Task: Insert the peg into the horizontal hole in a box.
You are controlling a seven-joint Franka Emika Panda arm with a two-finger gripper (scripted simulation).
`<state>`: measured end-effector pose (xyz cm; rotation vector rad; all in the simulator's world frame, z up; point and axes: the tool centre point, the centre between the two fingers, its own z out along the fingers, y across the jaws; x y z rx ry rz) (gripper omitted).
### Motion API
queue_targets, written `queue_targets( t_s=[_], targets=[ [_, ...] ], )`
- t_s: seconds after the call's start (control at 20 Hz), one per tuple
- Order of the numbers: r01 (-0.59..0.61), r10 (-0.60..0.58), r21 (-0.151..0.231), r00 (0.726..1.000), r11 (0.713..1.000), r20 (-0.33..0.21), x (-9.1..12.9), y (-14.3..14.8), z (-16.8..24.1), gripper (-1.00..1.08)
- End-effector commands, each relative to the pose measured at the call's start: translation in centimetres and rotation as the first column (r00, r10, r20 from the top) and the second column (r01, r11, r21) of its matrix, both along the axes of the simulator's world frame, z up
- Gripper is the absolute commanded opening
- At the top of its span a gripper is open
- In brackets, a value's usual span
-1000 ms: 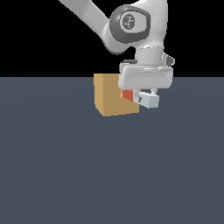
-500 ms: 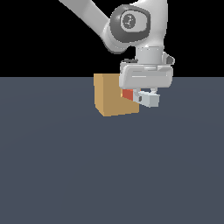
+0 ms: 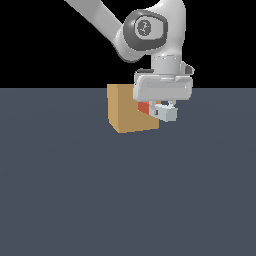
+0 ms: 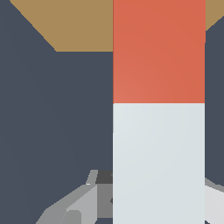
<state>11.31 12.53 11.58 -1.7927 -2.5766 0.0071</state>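
The tan box [image 3: 127, 112] stands on the dark floor in the exterior view, and its top edge shows in the wrist view as the box [image 4: 83, 24]. My gripper [image 3: 162, 109] hangs just to the box's right in the exterior view, shut on the peg [image 3: 165, 114]. The peg's orange-red end [image 3: 144, 107] points at the box's side face and meets it. In the wrist view the peg [image 4: 158, 162] runs from my fingers [image 4: 74, 205] towards the box, with its orange-red end [image 4: 158, 50] over the tan surface. The hole is hidden.
A flat dark grey floor [image 3: 125, 200] spreads around the box. The arm's white links [image 3: 150, 30] reach down from the upper part of the exterior view.
The gripper and peg have edged slightly left, towards the box, since the earlier frames; the box stands in the same place.
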Motion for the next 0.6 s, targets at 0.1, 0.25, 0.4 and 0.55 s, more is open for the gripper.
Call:
queue_targets(
  t_s=[0.1,0.25,0.4,0.55],
  targets=[
    [-0.003,0.003,0.002,1.0,1.0,0.005,-1.2,3.6,0.3,-1.0],
    [-0.003,0.003,0.002,1.0,1.0,0.006,-2.2,6.1,0.4,-1.0],
    [-0.003,0.003,0.002,1.0,1.0,0.007,-2.8,7.8,0.4,-1.0],
    [-0.003,0.003,0.002,1.0,1.0,0.007,-3.0,8.8,0.4,-1.0]
  ],
)
